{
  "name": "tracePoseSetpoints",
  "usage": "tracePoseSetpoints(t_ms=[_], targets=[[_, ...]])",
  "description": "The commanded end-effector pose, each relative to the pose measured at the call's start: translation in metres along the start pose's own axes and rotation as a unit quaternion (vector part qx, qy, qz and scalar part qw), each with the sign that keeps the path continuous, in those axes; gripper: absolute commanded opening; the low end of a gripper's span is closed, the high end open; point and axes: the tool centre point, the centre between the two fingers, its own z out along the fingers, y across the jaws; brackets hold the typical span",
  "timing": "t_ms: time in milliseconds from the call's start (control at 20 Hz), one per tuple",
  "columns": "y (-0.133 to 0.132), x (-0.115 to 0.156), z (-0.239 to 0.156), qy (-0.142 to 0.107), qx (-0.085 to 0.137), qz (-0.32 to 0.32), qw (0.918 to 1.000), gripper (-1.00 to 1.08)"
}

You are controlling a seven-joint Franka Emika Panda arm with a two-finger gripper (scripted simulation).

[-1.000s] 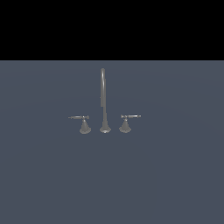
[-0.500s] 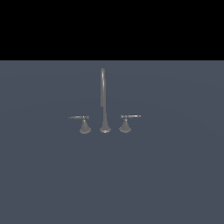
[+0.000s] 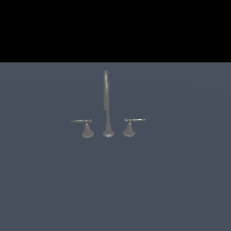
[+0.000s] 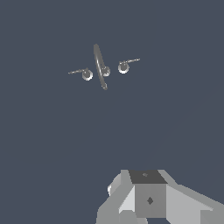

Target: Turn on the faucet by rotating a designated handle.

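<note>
Well short of the faucet [image 3: 107,104]: approach not begun.
My gripper [image 4: 148,205] holds nothing; finger spread undeterminable. I should close on the handle [image 3: 81,121] left of the spout [image 3: 106,92], meeting its lever squarely.

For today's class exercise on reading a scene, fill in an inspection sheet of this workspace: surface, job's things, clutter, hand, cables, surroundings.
Surface: flat blue-grey floor, plain.
Job's things: faucet upright, tall spout between two short levers; handle on the exterior view's left points outward, away from the spout; twin lever mirrors it.
Clutter: nothing seen.
Hand: absent from the exterior view; the wrist view shows only a grey-white body, far from the faucet, fingers out of sight.
Cables: nothing seen.
Surroundings: black band above the floor.
</note>
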Motion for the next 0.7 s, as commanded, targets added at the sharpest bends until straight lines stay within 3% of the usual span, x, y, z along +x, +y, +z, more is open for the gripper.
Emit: tracePoseSetpoints(t_ms=[0, 300, 650], targets=[[-0.007, 0.011, 0.006, -0.005, 0.012, 0.013, 0.9998, -1.00], [-0.030, 0.047, 0.029, -0.026, 0.048, 0.060, 0.9967, -1.00], [-0.064, 0.093, 0.069, -0.058, 0.080, 0.137, 0.9856, -1.00]])
